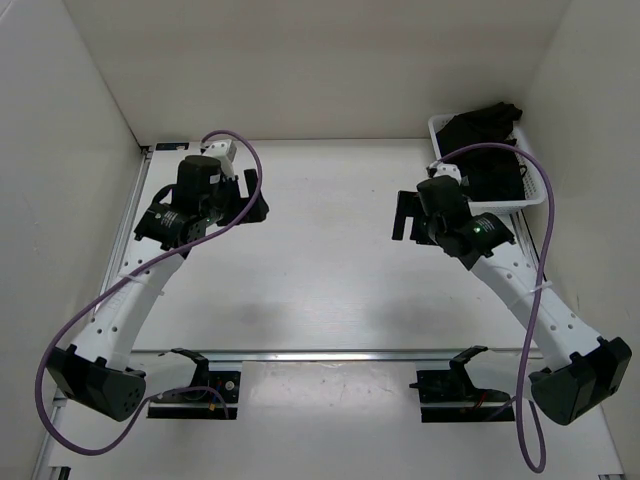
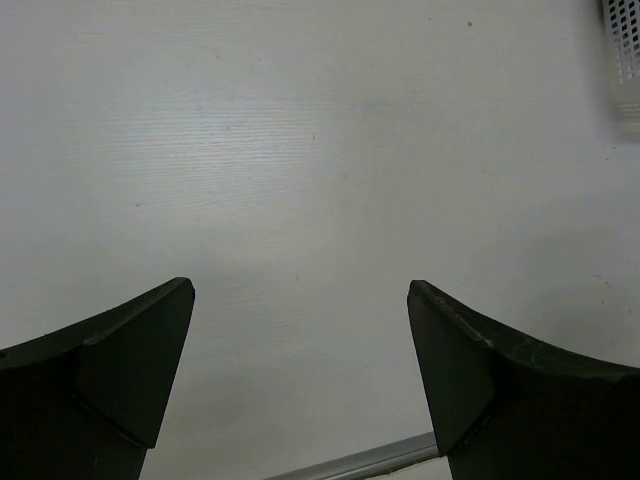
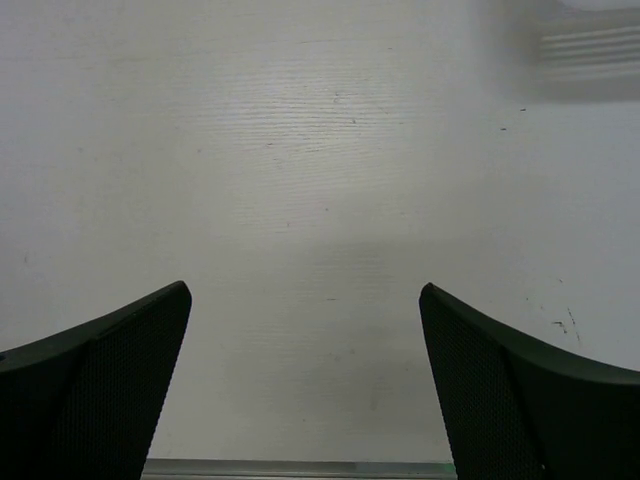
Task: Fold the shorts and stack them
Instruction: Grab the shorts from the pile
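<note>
The black shorts [image 1: 487, 148] lie bunched in a white mesh basket [image 1: 538, 197] at the back right of the table. My right gripper [image 1: 407, 216] hangs open and empty over bare table, left of the basket. In the right wrist view its gripper [image 3: 303, 300] shows only white table between the fingers. My left gripper [image 1: 254, 196] is open and empty over the table's left part. The left wrist view shows its gripper [image 2: 300, 295] above bare table, with a corner of the basket [image 2: 625, 50] at the top right.
White walls enclose the table on the left, back and right. A metal rail [image 1: 340, 354] runs across the near edge by the arm bases. Purple cables [image 1: 90, 320] loop beside each arm.
</note>
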`<state>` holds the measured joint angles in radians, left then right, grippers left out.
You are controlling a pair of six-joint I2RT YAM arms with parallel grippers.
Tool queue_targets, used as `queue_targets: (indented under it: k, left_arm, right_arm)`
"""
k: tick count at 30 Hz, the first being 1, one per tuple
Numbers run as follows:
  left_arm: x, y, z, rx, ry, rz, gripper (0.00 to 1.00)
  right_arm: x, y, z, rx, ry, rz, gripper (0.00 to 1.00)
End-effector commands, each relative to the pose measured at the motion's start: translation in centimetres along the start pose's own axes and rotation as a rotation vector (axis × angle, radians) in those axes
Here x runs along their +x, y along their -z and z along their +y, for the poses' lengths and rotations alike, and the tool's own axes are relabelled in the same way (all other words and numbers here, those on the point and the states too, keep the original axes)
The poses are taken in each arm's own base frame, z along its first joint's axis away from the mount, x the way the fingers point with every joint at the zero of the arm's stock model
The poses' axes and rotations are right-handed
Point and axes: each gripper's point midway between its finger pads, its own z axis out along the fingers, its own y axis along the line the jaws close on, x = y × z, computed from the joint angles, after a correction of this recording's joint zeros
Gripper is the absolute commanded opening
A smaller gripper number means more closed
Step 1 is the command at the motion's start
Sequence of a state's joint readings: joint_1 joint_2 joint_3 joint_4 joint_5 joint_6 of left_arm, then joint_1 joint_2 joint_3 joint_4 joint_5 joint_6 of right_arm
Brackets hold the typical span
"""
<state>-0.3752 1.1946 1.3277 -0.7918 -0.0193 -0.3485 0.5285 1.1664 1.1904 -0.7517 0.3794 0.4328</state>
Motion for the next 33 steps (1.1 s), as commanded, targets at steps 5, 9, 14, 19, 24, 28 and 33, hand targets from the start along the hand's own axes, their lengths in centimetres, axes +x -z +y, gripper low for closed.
queue_targets:
  k: [5, 9, 14, 19, 24, 28, 33]
  left_arm:
    - [-1.8, 2.0, 1.7, -0.103, 0.070, -0.121, 1.00]
    - [-1.8, 2.0, 1.7, -0.103, 0.070, -0.121, 1.00]
    - [-1.1, 0.7, 1.3, -0.090, 0.075, -0.074, 1.00]
    - [-1.5, 0.0, 2.0, -0.149, 0.134, -0.086, 1.00]
    - [-1.8, -0.3, 3.3, -0.225, 0.157, -0.111, 1.00]
    - [-1.6, -1.5, 3.8, -0.261, 0.152, -0.088, 1.00]
    - [-1.4, -3.9, 3.8, -0.292, 0.137, -0.046, 1.00]
  right_arm:
    - [-2.0, 0.4, -2.8, 0.093, -0.056, -0.047, 0.99]
    - [-4.5, -0.7, -7.5, 0.290, -0.154, -0.083, 0.99]
    - [-9.3, -2.9, -14.2, 0.466, -0.317, -0.106, 0.99]
    - [-12.6, -8.5, -16.5, 0.304, -0.440, -0.003, 0.95]
    - [-14.9, -16.6, -19.1, 0.327, -0.466, 0.037, 0.91]
    - [-14.2, -24.0, -22.2, 0.320, -0.551, 0.085, 0.99]
    - [-15.9, -29.7, -23.9, 0.283, -0.615, 0.015, 0.99]
